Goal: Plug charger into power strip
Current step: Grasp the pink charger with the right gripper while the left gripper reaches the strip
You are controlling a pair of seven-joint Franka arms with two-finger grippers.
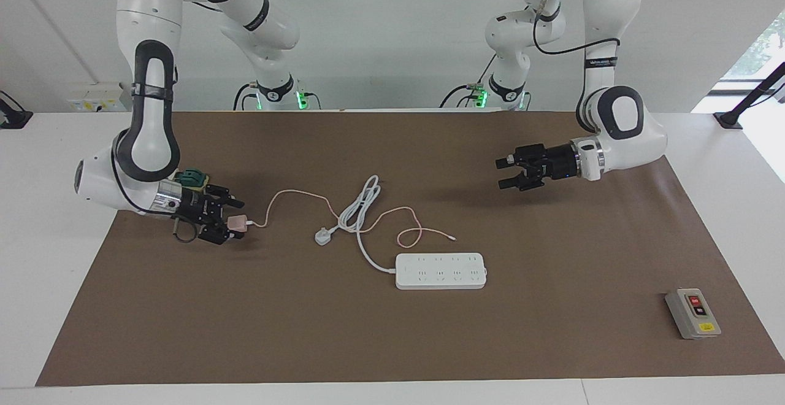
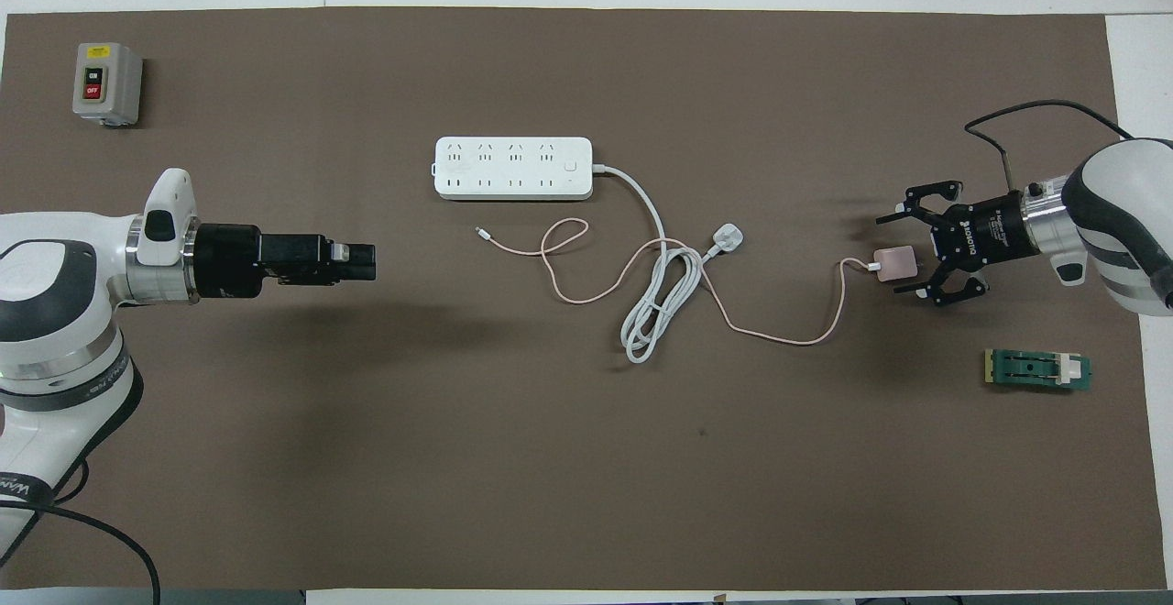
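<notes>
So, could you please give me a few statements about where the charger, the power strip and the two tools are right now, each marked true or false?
1. The right tool is open, its fingers either side of the charger. True.
2. The charger is plugged into the power strip. False: it lies on the mat, apart from the strip.
3. The left tool holds the white plug. False: it is open, empty and up in the air.
4. The grey switch box lies toward the left arm's end of the table. True.
5. The charger's pink cable crosses the strip's white cord. True.
</notes>
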